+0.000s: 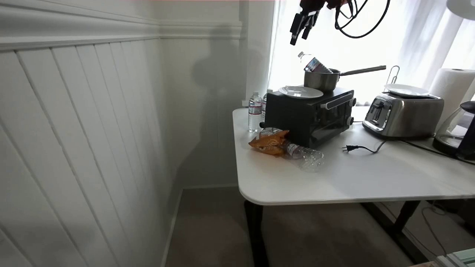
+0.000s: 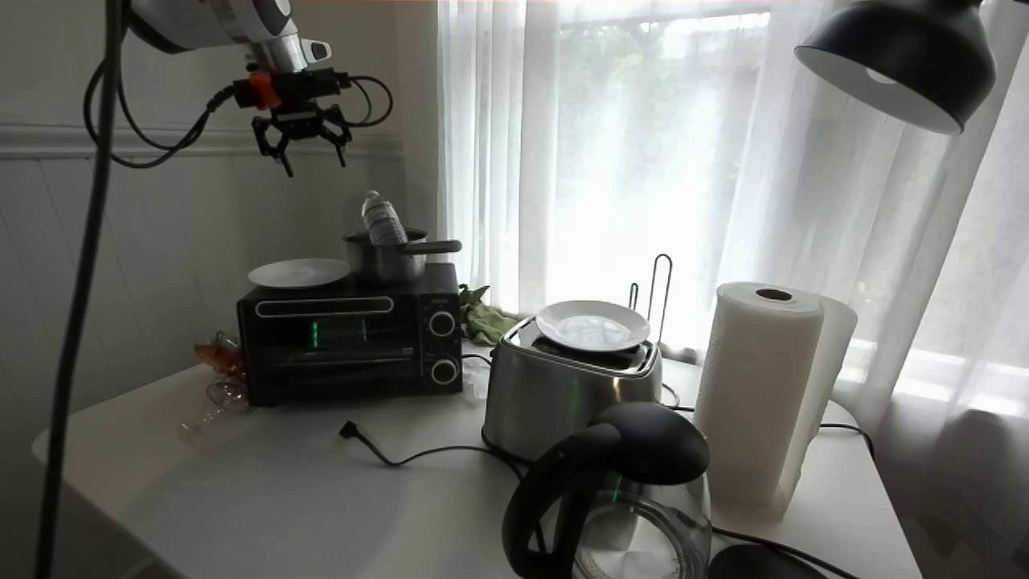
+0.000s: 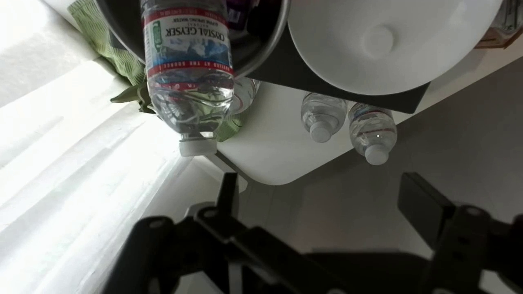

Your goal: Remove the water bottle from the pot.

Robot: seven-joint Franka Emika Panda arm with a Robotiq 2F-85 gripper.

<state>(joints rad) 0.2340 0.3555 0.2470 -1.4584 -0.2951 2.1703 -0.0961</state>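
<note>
Black angular tool hangs with both fingers spread

Lower down, apart from it, I see a slim clear plastic water bottle, white-capped and glossily labelled, leaning out of a round silver metal pot with a long straight handle. The pot sits beside a smooth round white plate on a boxy black toaster oven, upon a flat white table.
</note>
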